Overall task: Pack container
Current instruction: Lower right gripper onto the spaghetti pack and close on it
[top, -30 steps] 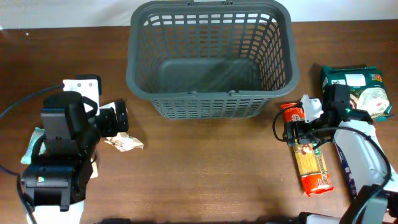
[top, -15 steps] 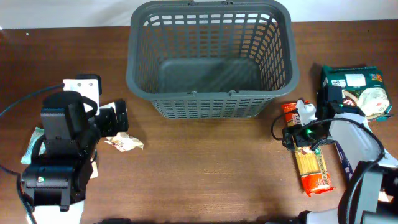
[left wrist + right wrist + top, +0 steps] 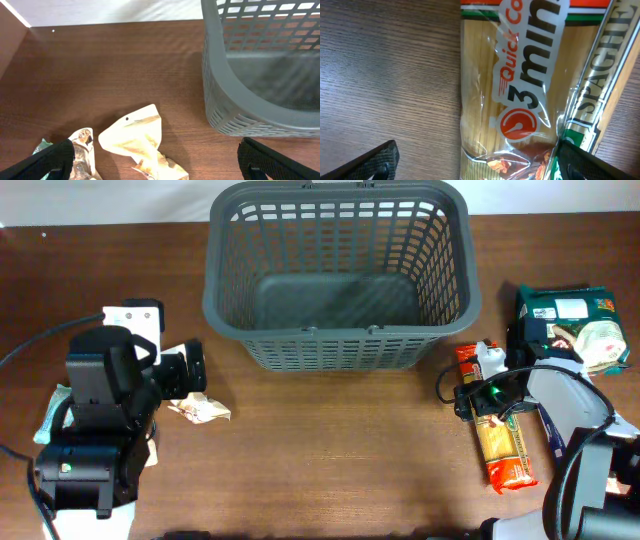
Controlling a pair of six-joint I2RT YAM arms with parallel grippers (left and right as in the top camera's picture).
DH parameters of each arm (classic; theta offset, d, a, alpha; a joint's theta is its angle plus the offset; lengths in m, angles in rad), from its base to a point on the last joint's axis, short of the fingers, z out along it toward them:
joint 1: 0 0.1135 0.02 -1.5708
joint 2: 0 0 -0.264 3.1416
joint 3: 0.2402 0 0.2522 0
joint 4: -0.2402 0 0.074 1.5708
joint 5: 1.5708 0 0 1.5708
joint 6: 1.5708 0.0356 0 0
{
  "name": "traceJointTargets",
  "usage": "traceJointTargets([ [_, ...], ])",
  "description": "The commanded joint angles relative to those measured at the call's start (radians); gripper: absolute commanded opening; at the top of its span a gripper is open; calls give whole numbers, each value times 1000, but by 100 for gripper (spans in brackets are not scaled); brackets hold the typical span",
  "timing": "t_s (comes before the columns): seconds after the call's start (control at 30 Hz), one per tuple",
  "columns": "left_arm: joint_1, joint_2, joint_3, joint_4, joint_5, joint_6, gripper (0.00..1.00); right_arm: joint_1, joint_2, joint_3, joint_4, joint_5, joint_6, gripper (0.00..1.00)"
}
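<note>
Basket: the dark grey basket (image 3: 340, 352) stands upright at the far middle of the surface (image 3: 330, 460), open side up; its solid base shows bare, with nothing packed in it
Spaghetti: a long red and yellow spaghetti pack (image 3: 500, 445) lies flat just right of the basket, with its far end near the basket's front right corner and the rest running toward the near edge
Right jaws: wide apart and clamped on nothing; the right wrist view looks straight down on the spaghetti pack (image 3: 510, 75), which lies between the tips, one tip over bare wood and the other over the pack's far edge; whether either tip touches it, I cannot tell
Green packet: a green packet (image 3: 570, 315) lies beyond the right arm (image 3: 565, 395), apart from the basket
Left jaws: wide apart and empty, above a crumpled pale packet (image 3: 135, 137), with the basket's wall (image 3: 225, 100) just off to one side
Left arm: the left arm (image 3: 100, 395) sits well left of the basket, with the crumpled packet (image 3: 205, 410) beside it
Step in hand: likely the first pick, with the right side lining up on the spaghetti
Next move: it probably calls for going lower, centring the pack between the tips, closing across its narrow width, then lifting it over the basket's rim
</note>
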Motion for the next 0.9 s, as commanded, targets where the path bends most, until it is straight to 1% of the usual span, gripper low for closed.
traceJointTargets([
  [0.0,-3,13,8,9,-11,20,99,-5,35,-11,13,9,-7,99],
  [0.13,-3,27,8,9,-8,20,99,-5,35,-44,51,8,-5,99],
  [0.37,-3,47,8,20,-7,19,99,-5,35,-119,156,9,45,100],
  [0.43,-3,47,8,21,-7,20,99,-5,35,-134,171,13,45,97],
  [0.47,-3,47,8,21,-7,20,99,-5,35,-142,181,13,45,94],
  [0.5,-3,47,8,21,-7,20,99,-5,35,-148,191,12,45,89],
  [0.53,-3,47,8,21,-7,20,99,-5,35,-153,199,12,45,80],
  [0.57,-3,46,8,20,-7,20,99,-5,35,-155,206,12,45,68],
  [0.6,-3,46,8,20,-7,20,99,-5,35,-155,208,12,45,63],
  [0.67,-3,46,8,20,-7,20,99,-5,35,-155,212,12,45,45],
  [0.7,-3,46,8,20,-7,20,99,-5,35,-155,212,12,45,41],
  [0.87,-3,46,8,20,-7,20,99,-5,35,-155,212,8,46,42],
])
